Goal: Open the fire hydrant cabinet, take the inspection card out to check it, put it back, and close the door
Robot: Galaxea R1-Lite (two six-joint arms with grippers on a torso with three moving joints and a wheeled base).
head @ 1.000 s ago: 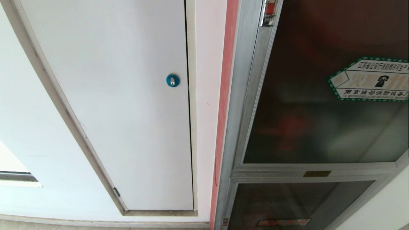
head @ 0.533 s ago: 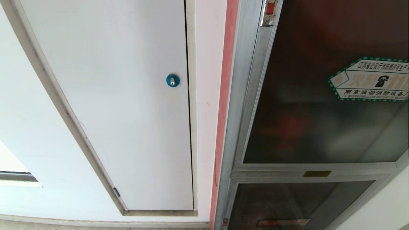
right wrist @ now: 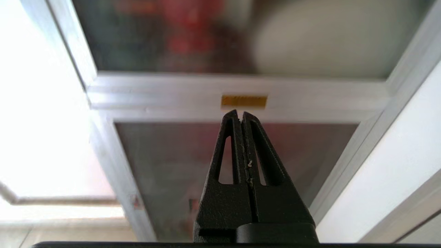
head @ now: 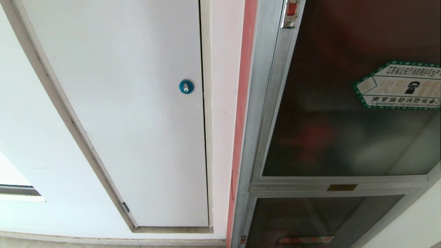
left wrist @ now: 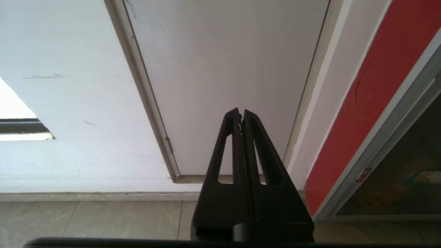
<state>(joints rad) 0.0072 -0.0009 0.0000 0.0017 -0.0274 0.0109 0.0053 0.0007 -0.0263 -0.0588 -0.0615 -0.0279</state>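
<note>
The fire hydrant cabinet (head: 262, 103) stands at the right, its silver frame against a red strip. Its door (head: 344, 120), dark frosted glass with a green-bordered hexagonal telephone sticker (head: 399, 86), is closed, with the red latch (head: 291, 10) at its top left corner. Red and white shapes show dimly behind the glass. The inspection card is out of view. Neither arm is in the head view. My right gripper (right wrist: 240, 113) is shut and empty, pointing at the silver crossbar (right wrist: 172, 93) below the door. My left gripper (left wrist: 240, 111) is shut and empty, facing the white door.
A white door (head: 131, 103) with a blue round lock (head: 186, 86) fills the left. A smaller dark glass panel (head: 310, 220) with a red label sits below the crossbar. A gold plate (right wrist: 244, 101) is on the crossbar. Grey floor tiles (left wrist: 86, 220) lie below.
</note>
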